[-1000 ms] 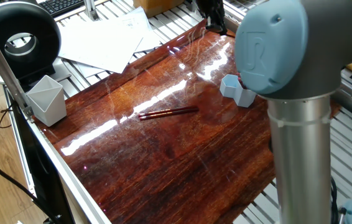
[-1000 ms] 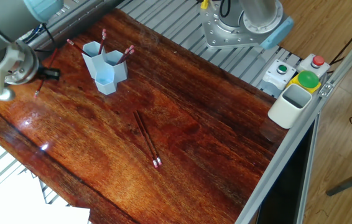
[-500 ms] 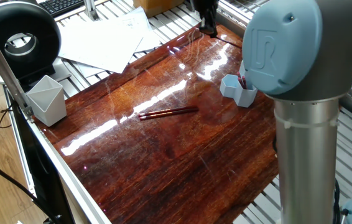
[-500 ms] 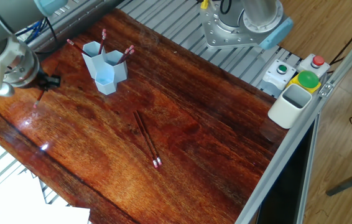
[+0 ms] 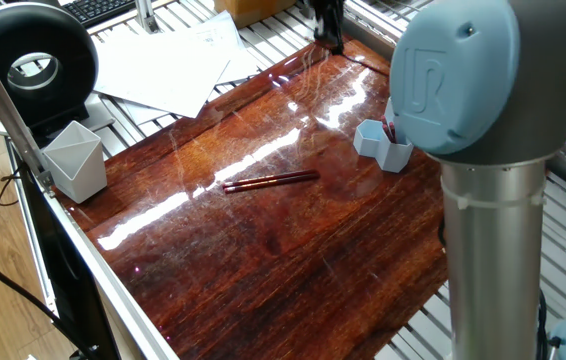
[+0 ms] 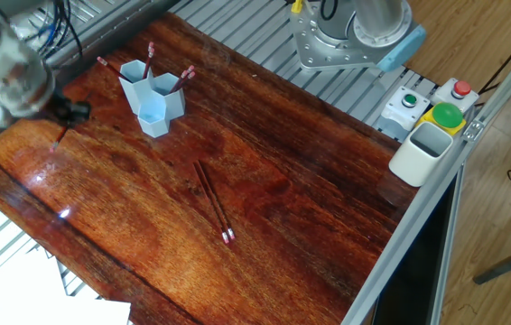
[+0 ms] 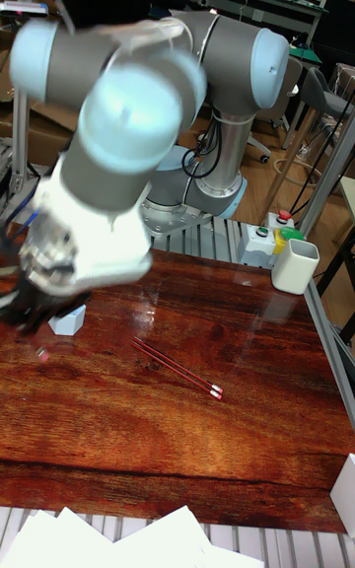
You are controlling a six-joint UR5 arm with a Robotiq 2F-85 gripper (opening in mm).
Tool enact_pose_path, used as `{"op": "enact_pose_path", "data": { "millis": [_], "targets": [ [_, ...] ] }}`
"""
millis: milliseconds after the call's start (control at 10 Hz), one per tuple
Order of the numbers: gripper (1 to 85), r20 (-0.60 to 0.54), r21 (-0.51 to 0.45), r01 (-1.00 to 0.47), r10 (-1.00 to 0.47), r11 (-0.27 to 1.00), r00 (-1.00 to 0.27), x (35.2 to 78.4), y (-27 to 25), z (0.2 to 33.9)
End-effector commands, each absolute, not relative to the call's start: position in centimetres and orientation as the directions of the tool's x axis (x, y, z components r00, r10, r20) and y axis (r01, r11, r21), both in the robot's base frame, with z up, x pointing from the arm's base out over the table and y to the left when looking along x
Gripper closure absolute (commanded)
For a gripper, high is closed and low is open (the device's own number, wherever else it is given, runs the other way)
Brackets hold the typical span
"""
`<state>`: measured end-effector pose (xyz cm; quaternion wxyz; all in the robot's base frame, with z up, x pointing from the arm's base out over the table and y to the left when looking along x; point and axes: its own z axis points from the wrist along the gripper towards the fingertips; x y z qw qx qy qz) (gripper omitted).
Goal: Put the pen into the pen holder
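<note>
Carrying a pen (image 6: pixel 58 138) needs care — claw (image 6: pixel 73 112) looks shut on a thin one hanging below it, tho blur makes that unsure. Holder (image 6: pixel 153 93) sits just beside claw, w/ pens already inside; aim for a free tube, descend vertical. Two more pens (image 6: pixel 213 200) lie side by side on table (image 6: pixel 310 199).

Table (image 6: pixel 310 208) bearing two pens (image 6: pixel 213 200) lying side by side, touching, near its middle. Pen holder (image 6: pixel 153 97) stands well apart from them, toward the far-left edge in the other fixed view, with several pens upright in its tubes. Gripper (image 6: pixel 68 115) hovers just left of the holder, over the table edge. Angular cup (image 6: pixel 421 152) sits at the opposite edge, beside the button box (image 6: pixel 432 106). Paper sheets (image 5: pixel 168 62) lie beyond the table.
</note>
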<state>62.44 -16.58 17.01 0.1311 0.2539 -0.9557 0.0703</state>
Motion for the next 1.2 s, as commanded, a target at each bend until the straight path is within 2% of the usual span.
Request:
{"op": "enact_pose_path", "data": {
  "millis": [0,200,400,600,1000,1100],
  "targets": [
    [84.7,0.223,-0.025,-0.477,-0.461,0.878,-0.859,58.9,-14.4,23.7],
    [84.7,0.182,-0.054,-0.488,-0.472,0.871,-0.862,57.5,-15.8,25.3],
    [84.7,0.160,-0.076,-0.500,-0.484,0.863,-0.860,58.7,-16.5,23.7],
    [84.7,0.183,-0.085,-0.485,-0.465,0.870,-0.866,58.2,-17.0,23.8],
    [84.7,0.106,-0.156,-0.425,-0.413,0.892,-0.905,60.6,-17.6,23.8],
    [84.7,0.108,-0.141,-0.428,-0.416,0.893,-0.903,60.4,-17.3,23.7]
  ]
}}
